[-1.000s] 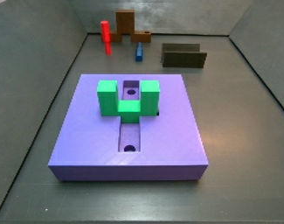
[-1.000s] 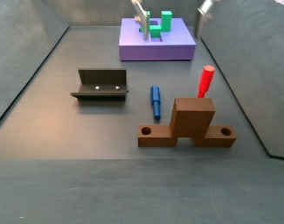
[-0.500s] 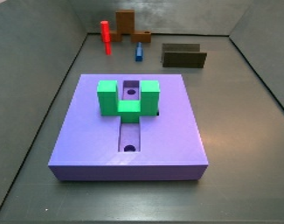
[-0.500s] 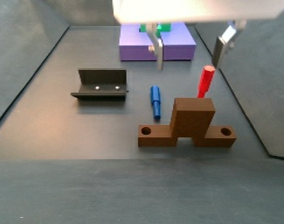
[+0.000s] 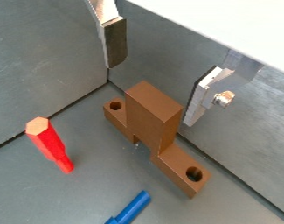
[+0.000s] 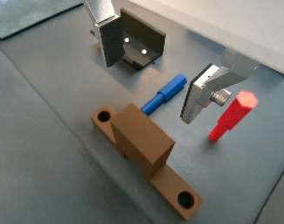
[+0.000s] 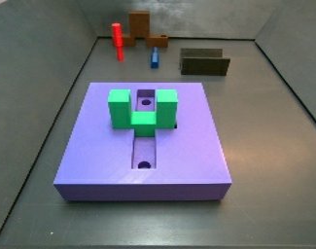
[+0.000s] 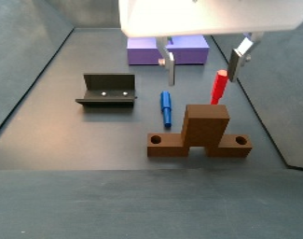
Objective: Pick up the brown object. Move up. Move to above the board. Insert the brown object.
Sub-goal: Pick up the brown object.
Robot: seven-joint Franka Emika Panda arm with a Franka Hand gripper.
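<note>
Nothing here can be read: no words, numbers, labels or brand marks show anywhere. The brown object (image 8: 201, 133) is plain on every face, and so is the board (image 7: 143, 140). The gripper (image 8: 201, 58), hanging above the brown object with its silver fingers (image 5: 204, 94) spread wide, carries no markings that I can make out.

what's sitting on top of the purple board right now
A green U-shaped block stands on the board, straddling its lengthwise slot. Slot under it is covered. The open pincer is away, above the brown object.
</note>
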